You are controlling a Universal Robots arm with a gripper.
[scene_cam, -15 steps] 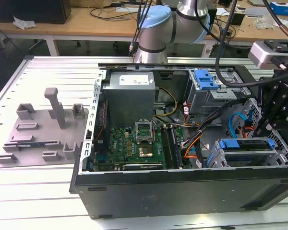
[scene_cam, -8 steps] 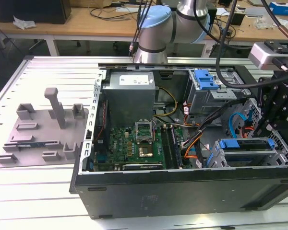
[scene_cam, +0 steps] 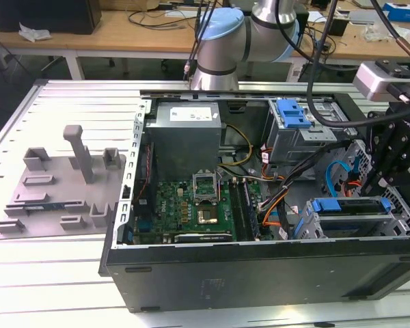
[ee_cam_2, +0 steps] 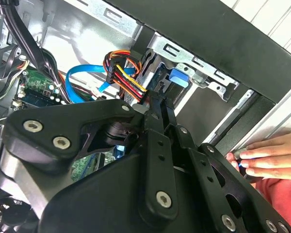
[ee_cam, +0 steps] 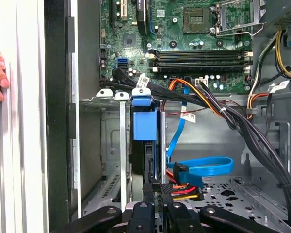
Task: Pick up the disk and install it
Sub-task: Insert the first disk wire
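disk is edge-up in the drive cage at the near corner of the PC case, on the exterior view's right. Blue carrier frame visible; also seen in the exterior view. gripper fingers pinched shut on the disk's end, next to the orange/red power cables and blue SATA cable. A person's hand is over the table nearby.
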